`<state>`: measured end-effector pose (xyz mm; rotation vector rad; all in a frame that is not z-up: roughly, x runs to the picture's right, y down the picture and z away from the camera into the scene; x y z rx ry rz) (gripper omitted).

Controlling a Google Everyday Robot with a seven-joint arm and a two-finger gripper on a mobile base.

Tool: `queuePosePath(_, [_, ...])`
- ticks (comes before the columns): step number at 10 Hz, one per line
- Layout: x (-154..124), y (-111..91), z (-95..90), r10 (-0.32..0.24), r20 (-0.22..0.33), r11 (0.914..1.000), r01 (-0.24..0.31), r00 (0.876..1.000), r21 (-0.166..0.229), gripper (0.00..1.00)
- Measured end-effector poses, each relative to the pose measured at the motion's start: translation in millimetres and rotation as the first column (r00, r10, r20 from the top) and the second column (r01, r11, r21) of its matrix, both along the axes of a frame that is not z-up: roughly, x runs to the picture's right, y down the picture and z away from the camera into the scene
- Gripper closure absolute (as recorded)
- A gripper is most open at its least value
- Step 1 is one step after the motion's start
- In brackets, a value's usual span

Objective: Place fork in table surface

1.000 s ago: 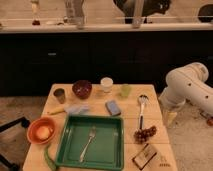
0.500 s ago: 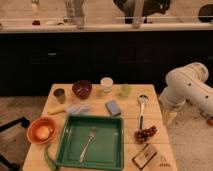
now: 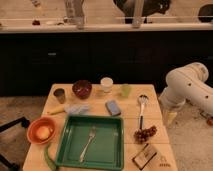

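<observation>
High camera overlooks table surface (image 3: 128, 114); gripper (image 3: 170, 118) beside its right edge.

It looked like a kitchen: dark lower cabinets (image 3: 100, 60) under a long pale countertop (image 3: 100, 27) stood behind a light tan wooden plank desk (image 3: 155, 112) carrying a dark red round bowl (image 3: 82, 89) and a small green cup (image 3: 126, 90). The pincer (image 3: 171, 118) hung beside the desk's right edge.

Silver fork (image 3: 88, 144) aslant in tray (image 3: 95, 118) on table surface (image 3: 131, 107); gripper (image 3: 171, 117) perhaps off right edge.
</observation>
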<state>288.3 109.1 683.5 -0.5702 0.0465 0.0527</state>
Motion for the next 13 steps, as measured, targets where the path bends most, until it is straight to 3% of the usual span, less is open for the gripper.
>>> queuePosePath(4, [-2.2, 2.3, -0.5, -0.02, 0.007, 0.9998, 0.02, 1.0, -0.001, 0.2])
queuePosePath(5, [-11.0, 8.5, -4.1, -0.083, 0.037, 0.9965, 0.083, 0.996, -0.004, 0.2])
queuePosePath(7, [-30.1, 21.4, -10.4, -0.21, 0.097, 0.9773, 0.212, 0.973, -0.008, 0.2])
queuePosePath(9, [-64.8, 39.5, -18.4, -0.38, 0.191, 0.922, 0.387, 0.905, 0.0, 0.2])
queuePosePath(11, [-82.6, 53.0, -22.4, -0.465, 0.243, 0.8778, 0.479, 0.851, 0.0, 0.2])
queuePosePath(12, [-95.2, 56.8, -22.5, -0.494, 0.264, 0.8593, 0.511, 0.829, 0.002, 0.2])
queuePosePath(13, [-103.5, 60.4, -22.9, -0.511, 0.278, 0.8467, 0.532, 0.813, 0.0, 0.2])
